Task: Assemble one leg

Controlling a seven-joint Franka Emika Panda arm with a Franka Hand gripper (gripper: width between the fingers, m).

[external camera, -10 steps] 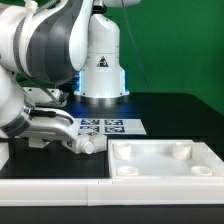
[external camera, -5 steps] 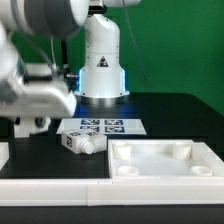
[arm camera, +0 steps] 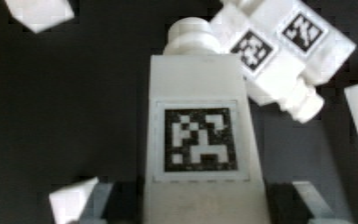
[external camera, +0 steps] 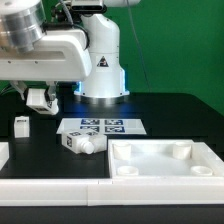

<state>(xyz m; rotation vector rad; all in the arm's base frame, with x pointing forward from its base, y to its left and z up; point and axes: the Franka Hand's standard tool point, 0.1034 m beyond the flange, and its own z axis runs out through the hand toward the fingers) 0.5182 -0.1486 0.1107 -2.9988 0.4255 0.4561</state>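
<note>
Wrist view showed the gripper (arm camera: 194, 203) with its jaws closed. A blurred pale fingertip (arm camera: 78, 200) stood on each side, closed on the leg (arm camera: 202, 120) between them. That leg was a squared, matt white plastic post with a black-and-white square tag on its broad face and a narrower rounded stub at its far end. Just beside that stub a second leg (arm camera: 274, 50) lay tilted, with tags on two faces.

Exterior view had the gripper (external camera: 40, 99) hanging above the black worktop (external camera: 170, 110). Below it, toward the exterior view's left, a leg (external camera: 21, 126) lay on the worktop, end-on to the camera; it was not the one between the jaws. The second leg (external camera: 82, 143) lay on its side at the marker board's (external camera: 110, 127) near edge. Toward the exterior view's right sat a flat white panel (external camera: 160, 165) with a raised rim and round sockets.
</note>
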